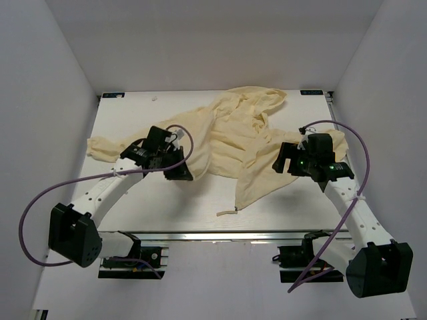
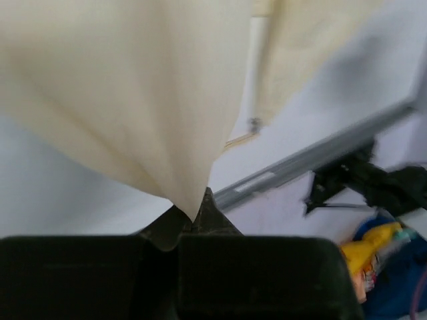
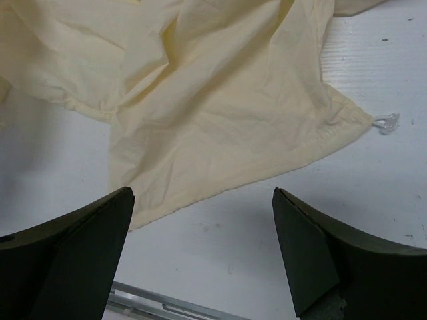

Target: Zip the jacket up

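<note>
Jacket [image 1: 230,133], pale yellow and unzipped, lies rumpled across the far half of the white table [image 1: 167,207]. Its hood is bunched near the far edge, one sleeve trails toward the left edge and the other reaches toward the right edge. One front panel stretches toward the near edge, with the zipper [image 1: 236,197] running down its side to a loose end just short of that edge.

Left gripper [image 1: 179,170], near the middle of the table, has its jaws pressed together on a fold of the jacket's front. The left wrist view shows the cloth drawn into taut folds that meet in a point between the dark fingers [image 2: 213,227], with the white zipper tape hanging beyond.

Right gripper [image 1: 285,160] hovers over the jacket toward the right edge, jaws spread wide and holding nothing. Below it lies a hem corner with a clear cord toggle [image 3: 385,122] resting on the table.
</note>
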`<move>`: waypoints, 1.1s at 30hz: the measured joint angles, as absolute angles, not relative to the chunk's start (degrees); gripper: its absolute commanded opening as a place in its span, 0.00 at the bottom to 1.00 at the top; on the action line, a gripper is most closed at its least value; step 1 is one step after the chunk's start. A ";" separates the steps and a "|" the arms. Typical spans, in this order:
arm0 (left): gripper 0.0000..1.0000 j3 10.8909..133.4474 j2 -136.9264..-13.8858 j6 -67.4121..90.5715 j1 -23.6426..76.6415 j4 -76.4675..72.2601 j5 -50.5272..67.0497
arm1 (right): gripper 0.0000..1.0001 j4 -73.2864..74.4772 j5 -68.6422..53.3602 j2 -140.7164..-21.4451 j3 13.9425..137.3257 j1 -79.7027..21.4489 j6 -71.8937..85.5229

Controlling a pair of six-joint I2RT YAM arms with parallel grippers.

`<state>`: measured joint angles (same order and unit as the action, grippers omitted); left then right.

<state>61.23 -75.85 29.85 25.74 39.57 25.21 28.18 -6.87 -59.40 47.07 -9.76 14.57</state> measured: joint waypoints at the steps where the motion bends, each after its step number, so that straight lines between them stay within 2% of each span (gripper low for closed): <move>1: 0.00 59.70 -74.72 31.05 25.74 41.74 22.11 | 0.89 28.29 -7.03 -59.40 46.89 -9.76 14.57; 4: 0.00 56.95 -73.93 36.95 25.67 48.75 8.93 | 0.89 28.23 -7.42 -59.40 46.59 -9.76 14.59; 6: 0.21 56.18 -74.24 41.41 25.58 53.82 0.14 | 0.89 28.23 -7.49 -59.40 46.59 -9.76 14.59; 7: 0.37 55.96 -74.24 42.85 25.47 55.77 -3.55 | 0.89 28.21 -7.51 -59.40 46.59 -9.76 14.59; 8: 0.65 55.90 -74.22 44.40 25.34 57.65 -6.35 | 0.89 28.21 -7.53 -59.44 46.59 -9.76 14.59; 9: 0.78 55.90 -74.13 45.41 25.28 58.74 -8.80 | 0.89 28.21 -7.53 -59.51 46.59 -9.76 14.59; 10: 0.89 55.92 -74.00 45.71 25.23 59.11 -10.09 | 0.89 28.21 -7.57 -59.64 46.59 -9.76 14.57; 12: 0.98 55.94 -73.65 45.71 25.23 58.98 -11.35 | 0.89 28.23 -7.68 -59.94 46.59 -9.76 14.55; 21: 0.98 57.17 -72.69 39.62 25.47 59.55 -8.78 | 0.89 28.34 -8.12 -60.16 46.59 -9.76 14.44; 28: 0.98 56.90 -65.76 34.06 31.68 57.17 -3.68 | 0.89 28.14 -10.85 -60.16 46.59 -11.00 13.02; 33: 0.98 57.95 -72.99 31.33 33.67 54.15 -8.01 | 0.89 28.12 -12.62 -60.16 46.59 -13.72 12.82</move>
<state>57.95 -72.99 31.33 33.67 54.15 -8.01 28.12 -12.62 -60.16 46.59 -13.72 12.82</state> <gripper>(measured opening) 0.981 0.895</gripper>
